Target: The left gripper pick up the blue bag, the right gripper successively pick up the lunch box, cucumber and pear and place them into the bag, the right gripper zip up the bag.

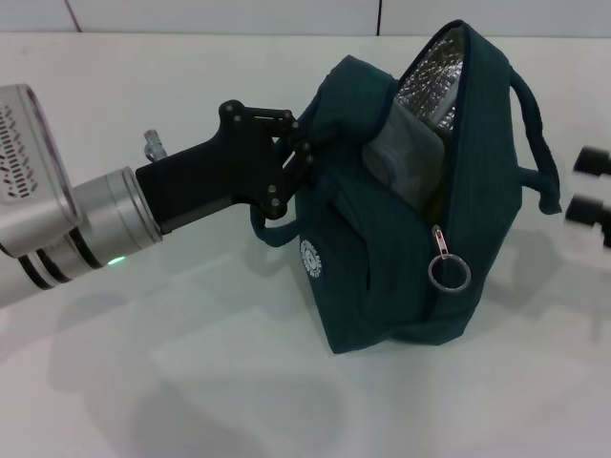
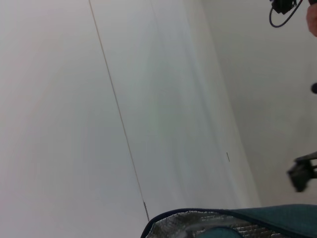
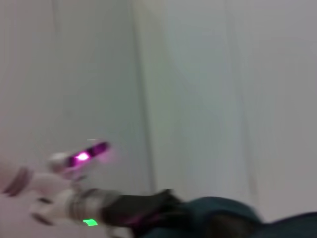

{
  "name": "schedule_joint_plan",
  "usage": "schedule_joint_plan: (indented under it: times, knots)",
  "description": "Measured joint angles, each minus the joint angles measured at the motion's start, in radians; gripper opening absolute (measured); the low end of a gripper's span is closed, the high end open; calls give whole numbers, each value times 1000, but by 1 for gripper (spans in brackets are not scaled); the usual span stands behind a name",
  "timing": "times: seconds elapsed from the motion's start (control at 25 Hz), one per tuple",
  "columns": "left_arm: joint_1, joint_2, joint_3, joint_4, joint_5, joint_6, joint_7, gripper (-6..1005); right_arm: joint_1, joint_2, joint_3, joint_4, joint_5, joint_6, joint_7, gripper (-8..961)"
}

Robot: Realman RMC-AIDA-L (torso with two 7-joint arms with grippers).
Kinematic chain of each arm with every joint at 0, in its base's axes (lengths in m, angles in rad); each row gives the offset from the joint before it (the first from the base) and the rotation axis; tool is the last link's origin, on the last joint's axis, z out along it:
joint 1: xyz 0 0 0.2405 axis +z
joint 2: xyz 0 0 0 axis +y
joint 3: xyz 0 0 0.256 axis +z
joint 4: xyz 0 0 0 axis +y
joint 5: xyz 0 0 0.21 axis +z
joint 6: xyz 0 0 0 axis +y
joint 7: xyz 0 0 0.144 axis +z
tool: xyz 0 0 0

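The silver-wristed black left hand (image 1: 304,153) pinches the rim of the open dark teal fabric bag (image 1: 382,277) on the white counter (image 1: 191,382); the black right hand (image 1: 592,196) hovers apart, fingers spread.

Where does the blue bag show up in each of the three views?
Head view: the blue bag stands centre-right, open at the top.
Left wrist view: only its foil-lined rim shows at the bottom edge.
Right wrist view: blurred teal fabric at the bottom.
Landmark shared by the head and right wrist views: the left gripper at the bag's edge.
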Motion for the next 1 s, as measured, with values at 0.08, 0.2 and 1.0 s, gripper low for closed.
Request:
schedule_joint_plan:
  times: [0.08,0.2,1.0]
  knots:
    - [0,0,0,0,-3,0,1,41,13,-1,-42,-7,-46,-28,4,502]
    - [0,0,0,0,-5,0,1,41,46,-1,-91,-5,-114,-27,32,501]
    - [-19,-3,8,-40,-6,7,20,42,164,93,-149,28,-260,83,90,494]
